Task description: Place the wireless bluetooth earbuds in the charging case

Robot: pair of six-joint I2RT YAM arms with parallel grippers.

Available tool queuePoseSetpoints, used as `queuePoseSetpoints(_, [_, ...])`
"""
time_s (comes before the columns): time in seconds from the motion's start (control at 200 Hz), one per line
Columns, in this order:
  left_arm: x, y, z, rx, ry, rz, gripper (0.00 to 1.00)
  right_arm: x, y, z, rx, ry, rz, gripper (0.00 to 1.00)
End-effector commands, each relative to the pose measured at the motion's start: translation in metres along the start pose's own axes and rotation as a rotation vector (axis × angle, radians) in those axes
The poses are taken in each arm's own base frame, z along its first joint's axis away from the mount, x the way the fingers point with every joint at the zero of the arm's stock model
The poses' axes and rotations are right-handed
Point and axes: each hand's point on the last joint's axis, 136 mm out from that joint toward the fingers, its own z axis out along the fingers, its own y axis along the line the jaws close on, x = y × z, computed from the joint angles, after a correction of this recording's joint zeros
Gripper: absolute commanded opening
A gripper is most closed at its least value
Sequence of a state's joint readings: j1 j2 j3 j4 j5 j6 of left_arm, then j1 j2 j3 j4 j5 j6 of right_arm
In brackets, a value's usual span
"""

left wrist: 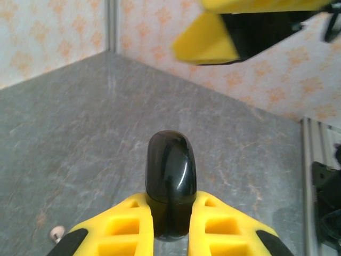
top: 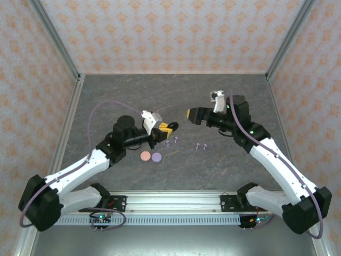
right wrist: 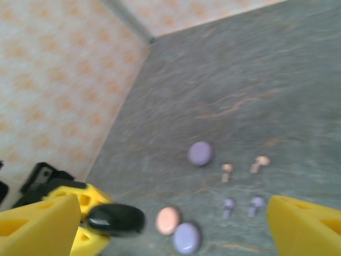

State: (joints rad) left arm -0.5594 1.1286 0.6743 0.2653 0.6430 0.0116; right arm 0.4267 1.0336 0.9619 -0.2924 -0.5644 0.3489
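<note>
Robot lab test cell. Grey stone-look table (top: 229, 160) boxed in by wallpaper-print panels (top: 170, 32) at 9, 12 and 3 o'clock. Bare aluminium posts (top: 56, 40) at panel corners. Slotted aluminium rail (top: 170, 202) at 6 o'clock carries two white-and-black robot arms: left arm (top: 80, 170), right arm (top: 282, 165). Small circuit boards (top: 99, 218) with lit green lights sit under rail.

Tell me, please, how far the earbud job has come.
Done: the black earbuds look inserted; six other earbuds lie loose on the table. In hand: the left fingers clamp a black case, and the right fingers stand open and empty near it. Left: setting the closed case down and letting go.
</note>
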Motion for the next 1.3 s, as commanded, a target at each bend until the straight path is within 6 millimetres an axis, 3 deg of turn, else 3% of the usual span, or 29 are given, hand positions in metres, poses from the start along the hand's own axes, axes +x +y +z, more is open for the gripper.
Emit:
queuePoseSetpoints(0.0, [-0.004, 0.036, 0.009, -0.069, 0.029, -0.108, 0.00, -0.005, -0.036, -0.010, 0.100, -0.096, 0.135, 0.92])
queuePoseSetpoints(0.13, [0.011, 0.083, 0.028, -0.116, 0.131, -0.241, 0.00, 0.007, -0.065, -0.015, 0.157, -0.114, 0.205, 0.94])
queuePoseSetpoints(0.24, [0.033, 0.126, 0.048, -0.202, 0.261, -0.359, 0.00, 0.017, -0.077, -0.014, 0.177, -0.106, 0.229, 0.94])
queuePoseSetpoints(0.4, [0.066, 0.158, 0.077, -0.234, 0.409, -0.463, 0.00, 0.024, -0.085, -0.014, 0.201, -0.090, 0.227, 0.94])
queuePoseSetpoints(0.771, [0.112, 0.191, 0.122, -0.239, 0.469, -0.579, 0.00, 0.031, -0.090, -0.013, 0.211, -0.058, 0.208, 0.94])
queuePoseSetpoints(0.956, [0.124, 0.195, 0.124, -0.251, 0.495, -0.597, 0.00, 0.034, -0.089, -0.013, 0.209, -0.041, 0.199, 0.94])
queuePoseSetpoints(1.191, [0.132, 0.202, 0.117, -0.307, 0.519, -0.582, 0.21, 0.036, -0.088, -0.012, 0.221, 0.003, 0.196, 0.99])
queuePoseSetpoints(1.296, [0.120, 0.206, 0.110, -0.328, 0.478, -0.563, 0.24, 0.038, -0.095, -0.016, 0.271, 0.011, 0.191, 0.99])
